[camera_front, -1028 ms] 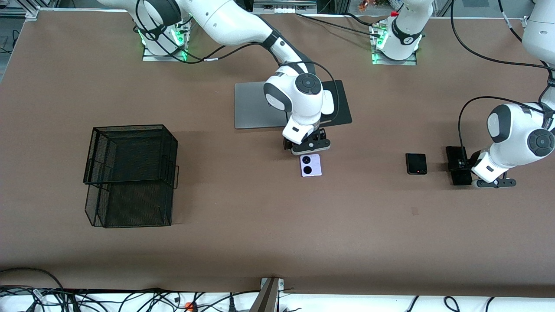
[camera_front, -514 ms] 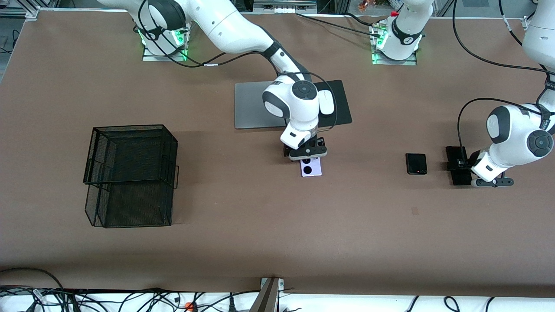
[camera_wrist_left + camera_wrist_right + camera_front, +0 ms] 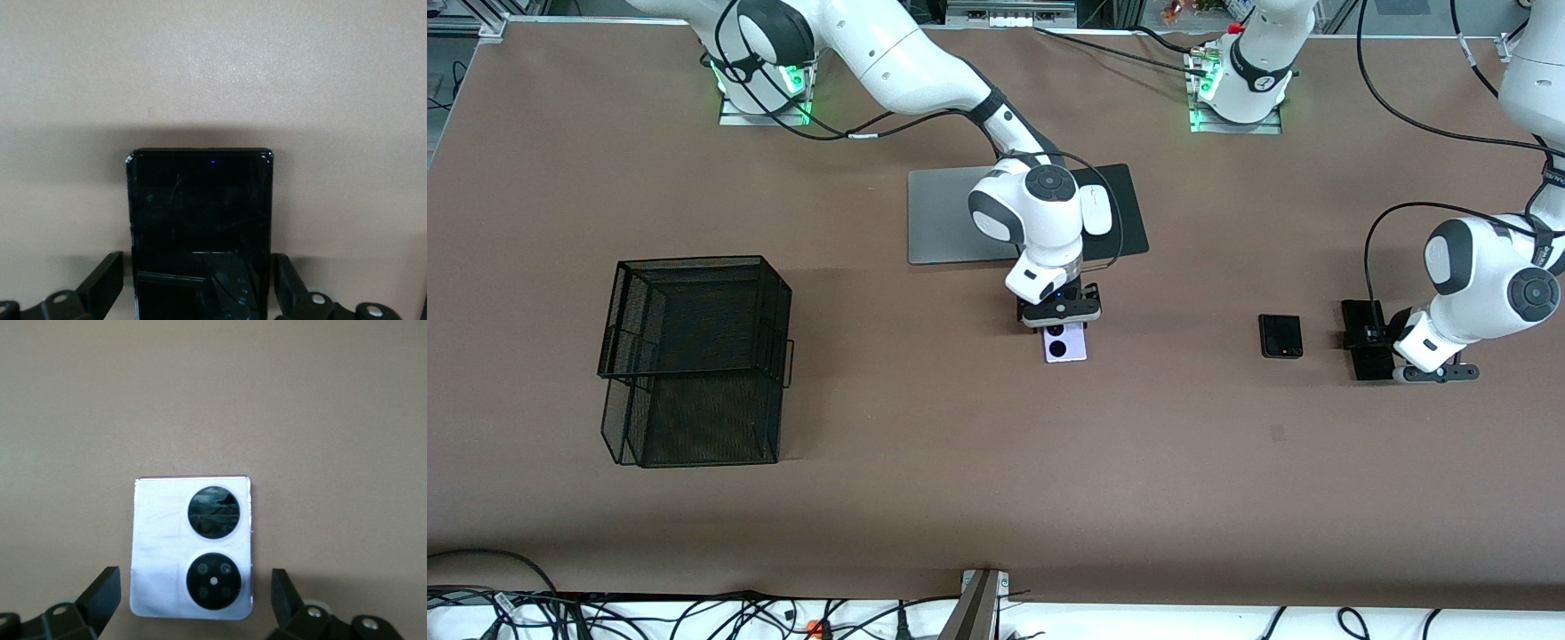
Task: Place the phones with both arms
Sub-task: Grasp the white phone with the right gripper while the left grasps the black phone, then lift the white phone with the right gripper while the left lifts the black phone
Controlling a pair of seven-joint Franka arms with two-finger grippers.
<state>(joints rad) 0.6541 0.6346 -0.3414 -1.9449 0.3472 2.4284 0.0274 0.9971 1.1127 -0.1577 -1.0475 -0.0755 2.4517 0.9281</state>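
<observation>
The lavender phone (image 3: 1065,341) lies flat in the middle of the table, nearer to the front camera than the silver laptop (image 3: 951,218) and the white mouse (image 3: 1097,212). The right gripper (image 3: 193,600) hangs low over one end of it, fingers (image 3: 101,593) spread wide on both sides, holding nothing. If it shuts too high or off to one side, the thin phone could slip out or get pushed along the table. The small black phone (image 3: 1280,335) lies alone toward the left arm's end. Just beside it is the long black phone (image 3: 200,227), with the left gripper (image 3: 199,290) low over it, wide open too. The same slip could happen there. Both arms bend down with wrists pointing at the table. The black wire basket (image 3: 694,356) sits well apart, toward the right arm's end.
</observation>
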